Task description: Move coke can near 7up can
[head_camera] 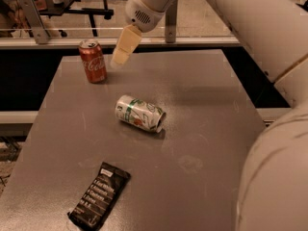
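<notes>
A: Where is the coke can (93,61)?

B: It stands upright at the far left of the table (207,105), well apart from the 7up can (140,113), which lies on its side near the middle.

A: And the gripper (120,57)?

B: It hangs just right of the coke can, not touching it. Open or closed, I cannot tell. I think this is the approach; next it must descend around the coke can.

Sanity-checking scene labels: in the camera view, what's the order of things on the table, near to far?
Black snack bar wrapper → white-and-green 7up can lying on its side → upright red coke can. The gripper hovers just right of the coke can, roughly level with it, so unranked.
</notes>
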Robot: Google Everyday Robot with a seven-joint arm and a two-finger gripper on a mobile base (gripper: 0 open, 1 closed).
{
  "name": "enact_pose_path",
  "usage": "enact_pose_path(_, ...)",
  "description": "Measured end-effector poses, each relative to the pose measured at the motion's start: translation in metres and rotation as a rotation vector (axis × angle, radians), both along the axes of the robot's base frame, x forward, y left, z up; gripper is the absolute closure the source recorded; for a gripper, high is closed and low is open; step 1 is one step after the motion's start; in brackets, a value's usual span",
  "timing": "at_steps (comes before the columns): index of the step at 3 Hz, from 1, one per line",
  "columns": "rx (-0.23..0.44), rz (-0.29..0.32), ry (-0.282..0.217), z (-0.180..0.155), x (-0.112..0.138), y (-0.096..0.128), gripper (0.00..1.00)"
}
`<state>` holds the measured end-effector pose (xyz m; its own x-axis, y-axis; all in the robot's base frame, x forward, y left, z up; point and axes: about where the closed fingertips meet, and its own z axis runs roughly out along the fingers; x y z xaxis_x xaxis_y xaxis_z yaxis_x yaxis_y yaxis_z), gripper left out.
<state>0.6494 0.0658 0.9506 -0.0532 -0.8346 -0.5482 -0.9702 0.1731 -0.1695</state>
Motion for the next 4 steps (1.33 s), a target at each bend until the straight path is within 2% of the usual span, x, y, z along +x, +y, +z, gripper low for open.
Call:
enact_pose_path(1, 0.01, 0.007, 0.02, -0.013, 0.014, 0.031, 0.0)
enact_pose_path(2, 0.012, -0.024, 0.024, -0.025, 0.03, 0.052, 0.0)
enact_pose_path(4, 0.039, -0.082, 0.052, -0.039, 0.052, 0.071, 0.0)
